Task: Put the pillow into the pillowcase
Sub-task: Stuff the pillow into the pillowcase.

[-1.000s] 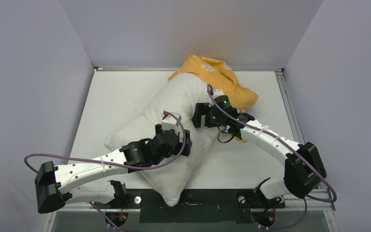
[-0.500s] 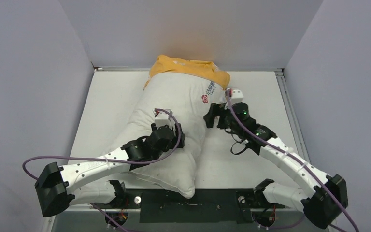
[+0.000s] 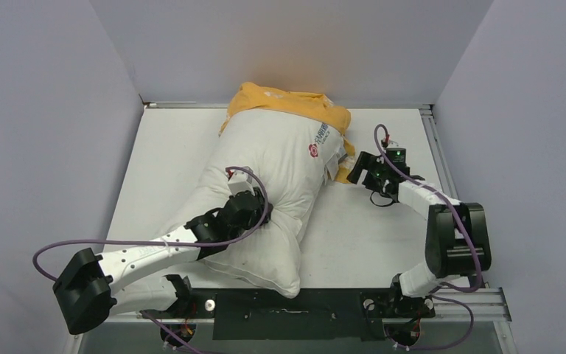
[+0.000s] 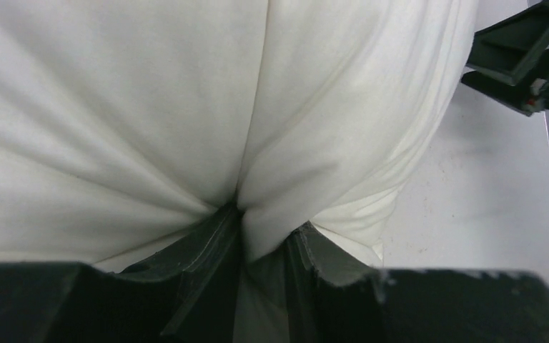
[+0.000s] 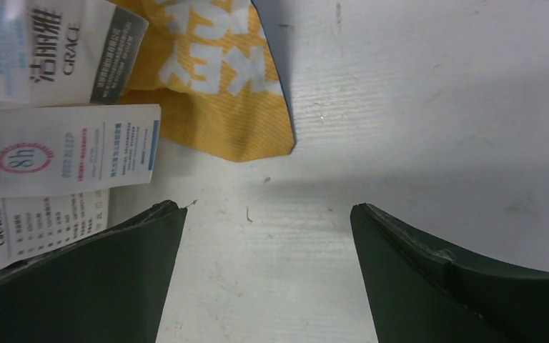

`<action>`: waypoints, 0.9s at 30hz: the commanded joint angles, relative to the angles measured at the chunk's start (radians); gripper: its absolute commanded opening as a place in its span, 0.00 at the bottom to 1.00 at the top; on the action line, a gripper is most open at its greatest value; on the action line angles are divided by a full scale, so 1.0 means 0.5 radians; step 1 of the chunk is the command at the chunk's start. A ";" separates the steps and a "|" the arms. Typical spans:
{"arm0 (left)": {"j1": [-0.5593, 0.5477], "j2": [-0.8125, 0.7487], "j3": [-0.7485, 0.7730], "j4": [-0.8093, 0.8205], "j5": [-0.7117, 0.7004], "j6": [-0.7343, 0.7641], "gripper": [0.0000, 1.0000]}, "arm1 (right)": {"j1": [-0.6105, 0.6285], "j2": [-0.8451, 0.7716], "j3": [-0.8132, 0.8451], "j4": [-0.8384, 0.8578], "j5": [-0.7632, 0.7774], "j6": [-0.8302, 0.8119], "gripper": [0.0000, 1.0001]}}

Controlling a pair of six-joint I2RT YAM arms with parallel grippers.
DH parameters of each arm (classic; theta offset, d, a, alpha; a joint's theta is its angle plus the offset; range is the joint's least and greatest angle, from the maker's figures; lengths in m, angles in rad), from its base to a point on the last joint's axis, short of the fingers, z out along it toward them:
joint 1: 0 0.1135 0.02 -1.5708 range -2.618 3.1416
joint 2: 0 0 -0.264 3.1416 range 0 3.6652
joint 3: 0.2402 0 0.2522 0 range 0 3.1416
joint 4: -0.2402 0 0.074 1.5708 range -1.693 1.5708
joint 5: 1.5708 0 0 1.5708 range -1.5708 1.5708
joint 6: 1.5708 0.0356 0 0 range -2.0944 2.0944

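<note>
The plump off-white pillow [image 3: 280, 158] lies diagonally across the table, its far end tucked against the orange-yellow pillowcase [image 3: 287, 99] bunched at the back wall. My left gripper [image 3: 261, 215] rests on the pillow's near half. In the left wrist view the left gripper [image 4: 266, 220] is shut on a pinched fold of the pillow [image 4: 150, 107]. My right gripper [image 3: 351, 171] hovers low over the table just right of the pillow, open with nothing between its fingers. The right wrist view shows the right gripper [image 5: 266, 209] a short way from a pillowcase [image 5: 214, 107] corner.
White printed care labels [image 5: 64, 150] hang from the pillow's side next to the right gripper's left finger. The white table [image 3: 169, 155] is walled at the back and both sides. Part of the right arm [image 4: 525, 64] shows beyond the pillow.
The pillow's far end and the pillowcase swung left toward the back wall. My right arm drew back to the right, off the pillow. My left gripper closed onto a fold of pillow fabric.
</note>
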 commanded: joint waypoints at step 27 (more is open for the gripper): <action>0.154 0.023 -0.267 -0.342 0.044 -0.112 0.23 | 0.524 -0.796 -0.350 0.180 -0.642 -0.011 0.05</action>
